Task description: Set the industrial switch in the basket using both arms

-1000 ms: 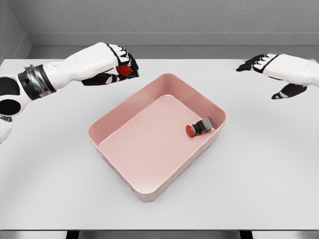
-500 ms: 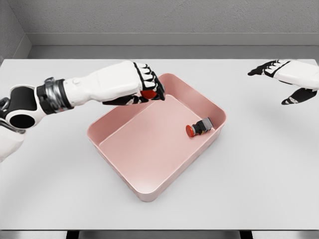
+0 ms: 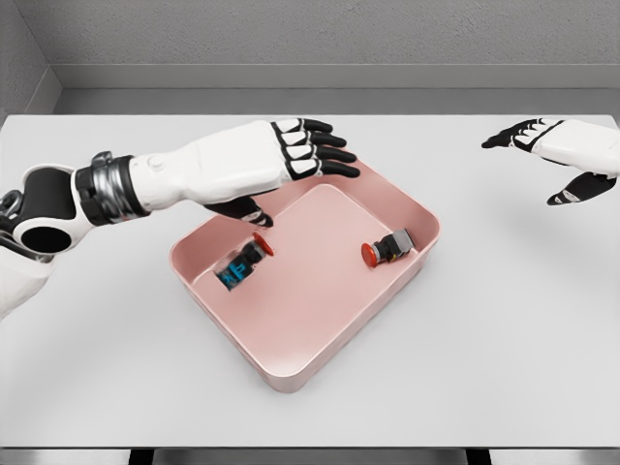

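While the left hand [image 3: 295,155] hangs over the far left corner of the pink basket [image 3: 291,366], its four fingers [image 3: 325,153] are stretched out flat and side by side, pointing toward the right, with the thumb dropped below the palm; it has hold of nothing. Its white forearm runs back to the lower left, ending in a grey and black banded wrist joint near the picture's edge. Directly under that hand, an industrial switch [image 3: 242,263] with a red button end and a dark body showing a blue patch lies tilted on the basket floor, close to the left wall and apart from the hand. A second switch [image 3: 386,248], also red-capped with a dark body and a grey rear part, lies on its side inside the same basket against the right wall, its red cap facing the basket's middle. The two switches are well apart from each other, one at each side of the floor. The basket sits turned at an angle on the white table [image 3: 523,339], with one corner pointing toward the near edge. The right hand [image 3: 547,155] is at the far right of the view, above the table and well clear of the basket, its fingers loosely spread and empty, the thumb hanging lower than the rest. Grey walls stand behind the table.
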